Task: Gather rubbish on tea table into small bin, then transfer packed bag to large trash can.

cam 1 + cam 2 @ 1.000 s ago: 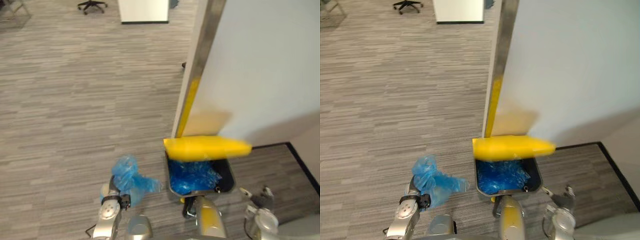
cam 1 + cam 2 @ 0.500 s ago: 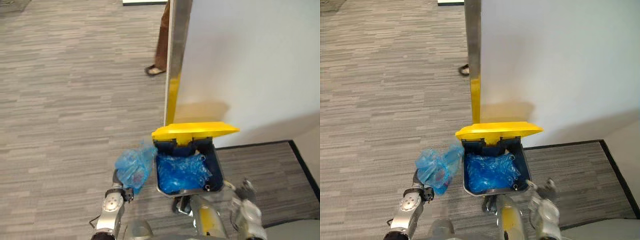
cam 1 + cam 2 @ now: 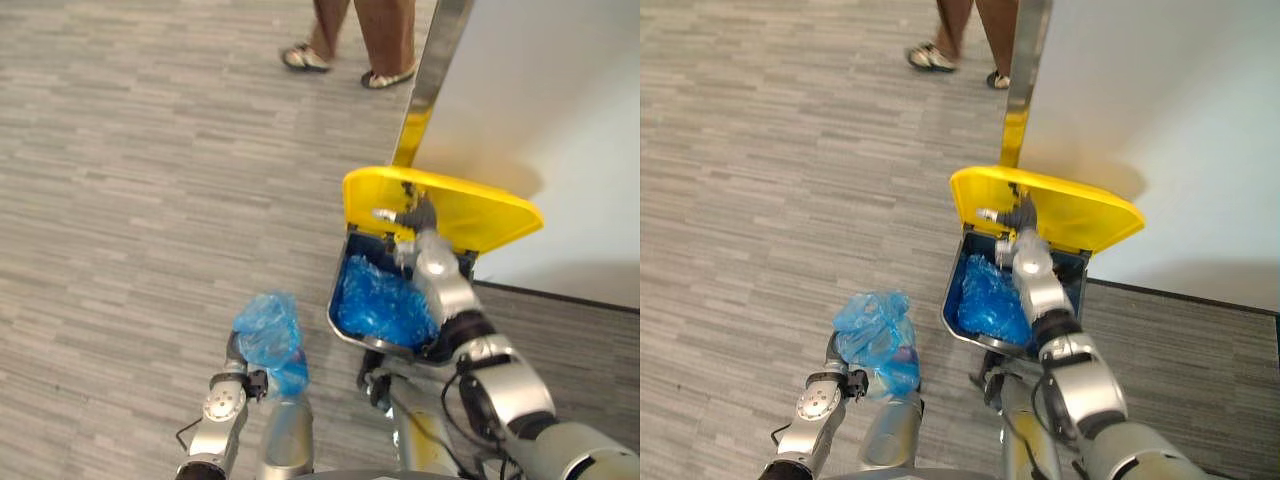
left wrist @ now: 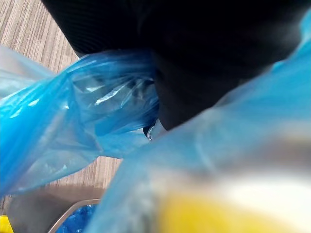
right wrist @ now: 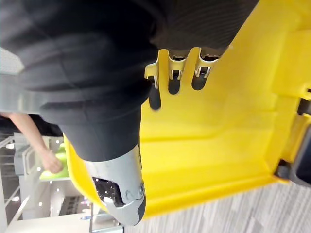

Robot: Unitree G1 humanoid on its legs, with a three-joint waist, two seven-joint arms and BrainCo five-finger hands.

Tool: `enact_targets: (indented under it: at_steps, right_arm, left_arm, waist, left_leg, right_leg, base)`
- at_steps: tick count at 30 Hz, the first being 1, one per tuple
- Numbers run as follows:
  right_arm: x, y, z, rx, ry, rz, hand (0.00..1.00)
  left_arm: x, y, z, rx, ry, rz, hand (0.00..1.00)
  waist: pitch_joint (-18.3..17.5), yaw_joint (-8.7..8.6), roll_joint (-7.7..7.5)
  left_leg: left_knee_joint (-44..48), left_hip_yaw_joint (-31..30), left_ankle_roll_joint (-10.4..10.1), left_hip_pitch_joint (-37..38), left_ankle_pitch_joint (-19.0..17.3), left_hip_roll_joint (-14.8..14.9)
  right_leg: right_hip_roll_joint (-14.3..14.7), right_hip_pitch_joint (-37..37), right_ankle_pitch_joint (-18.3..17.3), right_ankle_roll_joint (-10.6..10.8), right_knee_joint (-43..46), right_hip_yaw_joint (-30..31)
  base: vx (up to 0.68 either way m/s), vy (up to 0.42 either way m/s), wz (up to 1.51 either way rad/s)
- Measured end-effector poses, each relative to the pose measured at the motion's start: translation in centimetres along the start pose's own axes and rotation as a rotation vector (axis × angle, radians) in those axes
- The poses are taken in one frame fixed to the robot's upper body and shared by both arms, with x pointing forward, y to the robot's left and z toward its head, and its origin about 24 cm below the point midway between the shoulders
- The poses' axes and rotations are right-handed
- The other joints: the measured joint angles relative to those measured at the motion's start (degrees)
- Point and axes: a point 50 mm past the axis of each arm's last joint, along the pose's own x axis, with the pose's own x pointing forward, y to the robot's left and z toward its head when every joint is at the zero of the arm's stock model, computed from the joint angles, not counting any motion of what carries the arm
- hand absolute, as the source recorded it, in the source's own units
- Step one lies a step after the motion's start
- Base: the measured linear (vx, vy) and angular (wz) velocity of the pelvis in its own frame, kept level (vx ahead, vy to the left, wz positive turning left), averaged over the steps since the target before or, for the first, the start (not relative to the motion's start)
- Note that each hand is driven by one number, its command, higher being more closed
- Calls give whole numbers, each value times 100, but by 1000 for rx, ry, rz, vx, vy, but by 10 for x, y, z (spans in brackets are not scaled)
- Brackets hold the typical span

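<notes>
Reaching forward, my right hand (image 3: 414, 222) rests against the inner face of the raised yellow lid (image 3: 485, 215). Its fingers (image 5: 173, 80) are loose and apart with nothing between them, and the open trash can (image 3: 333, 305) with its blue liner (image 3: 385, 305) sits just below. Bunched over my left hand (image 4: 204, 43) is the blue rubbish bag (image 3: 268, 335), off the grey floor (image 3: 130, 200) and near the can's outer wall; that hand is clamped on it.
</notes>
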Motion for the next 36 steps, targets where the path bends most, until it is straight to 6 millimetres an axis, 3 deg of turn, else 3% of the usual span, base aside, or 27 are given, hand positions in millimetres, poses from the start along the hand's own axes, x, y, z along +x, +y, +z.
enact_targets:
  at_steps: [3,7,12,17,21,24,26,32,33,36]
  right_arm:
    - [10,-3,20,-30,-52,3,0]
    - [17,0,32,-53,-70,15,0]
    - [25,-3,45,-149,-81,25,0]
    - [28,-22,40,-299,-61,-2,0]
    - [31,-31,45,-324,-69,-22,0]
    - [35,-40,59,-348,-104,-47,0]
    - [36,-47,63,-370,-114,-62,0]
    - [41,-65,88,-407,-170,-113,0]
    - [41,-69,91,-412,-181,-122,0]
    - [39,-63,107,-392,-250,-109,0]
  left_arm:
    - [11,-4,15,4,-55,-25,100]
    - [16,-7,27,-5,-104,-41,100]
    - [17,-30,62,-20,-245,-166,100]
    - [11,-75,115,-80,-458,-377,100]
    - [13,-105,169,-98,-657,-504,100]
    - [16,-116,193,-87,-742,-527,100]
    - [23,-122,194,-60,-735,-526,100]
    - [76,-121,169,152,-521,-381,100]
    - [81,-122,164,169,-481,-364,0]
    - [90,-128,160,186,-410,-340,0]
  waist:
    - [273,25,-33]
    - [372,-13,-45]
    - [560,-89,-67]
    - [609,-151,-66]
    - [792,-464,-65]
    - [988,-595,-59]
    - [994,-636,-63]
    - [1200,-883,-65]
    - [1200,-892,-65]
    - [1230,-884,-83]
  left_leg:
    - [62,0,27,-42,41,14]
    - [81,15,-7,-66,58,42]
    - [171,19,-5,-72,52,43]
    - [346,-11,54,-77,9,-6]
    - [568,-35,136,-151,-53,-50]
    - [657,21,164,-196,-75,-86]
    - [701,66,173,-279,-81,-102]
    - [996,385,280,-747,-220,-115]
    - [1093,424,289,-929,-254,-113]
    - [1277,557,278,-1237,-331,-72]
  right_leg:
    - [31,-1,54,62,-12,19]
    - [63,-1,107,-16,-30,15]
    - [61,45,156,-82,-15,12]
    - [36,147,149,-30,-54,8]
    - [54,218,243,116,-152,70]
    - [76,185,311,173,-180,205]
    - [82,103,356,110,-190,255]
    - [129,-443,478,82,-92,555]
    - [137,-618,501,61,-62,585]
    - [135,-989,516,42,112,683]
  base:
    - [-80,-16,-5]
    - [0,0,0]
    - [0,0,0]
    - [-22,18,2]
    - [-67,47,2]
    - [-62,47,-10]
    - [-22,35,-15]
    - [3,47,-29]
    - [-6,35,-20]
    - [15,18,-25]
